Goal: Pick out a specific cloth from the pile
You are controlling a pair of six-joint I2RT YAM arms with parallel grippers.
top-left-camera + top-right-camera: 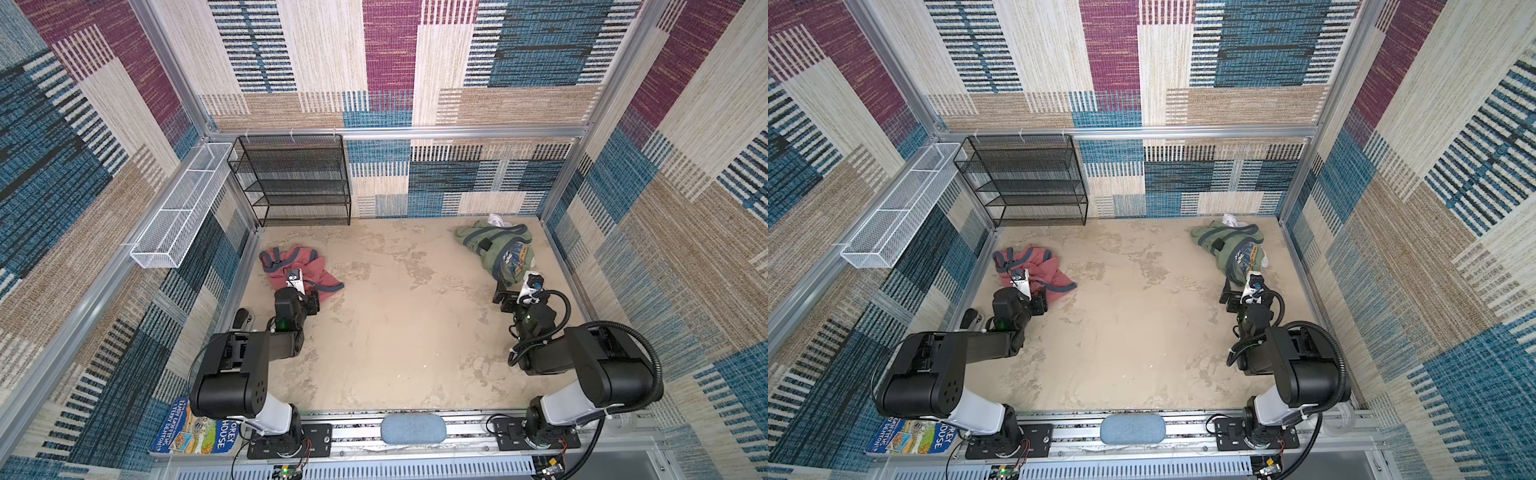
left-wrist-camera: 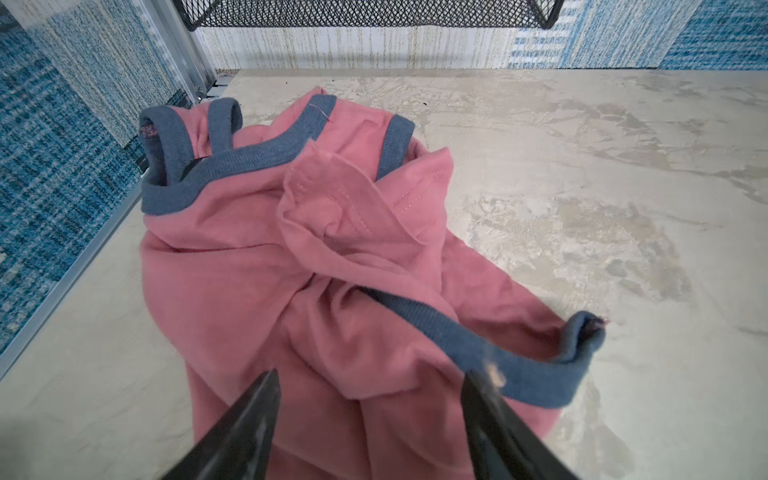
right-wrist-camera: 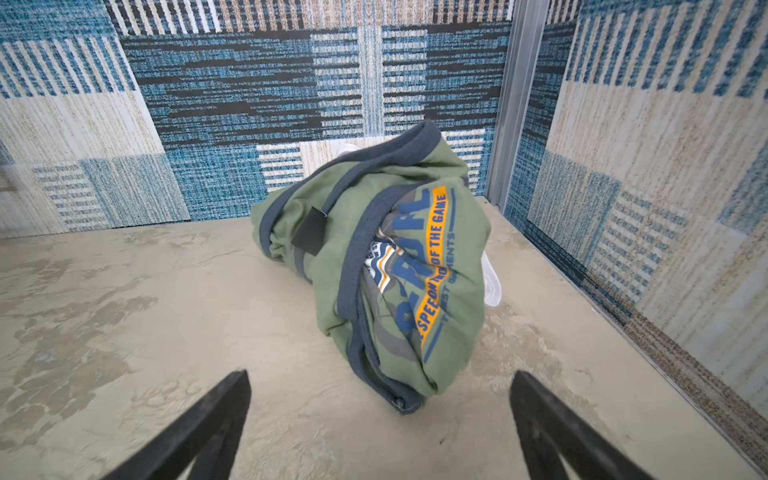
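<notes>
Cloth, ten o'clock on the table: soft matt jersey knit, faded red, with ribbed navy trim. The pile at one o'clock shows a like matt olive knit carrying a smooth, flat print. Table top is matt, mottled, plaster-like and slightly rough; black shelf and white basket are coated metal mesh, walls coarse woven carpet-like textile, frame rails dull-shining bare metal.

Aluminium frame and carpet walls mark a lab cell
</notes>
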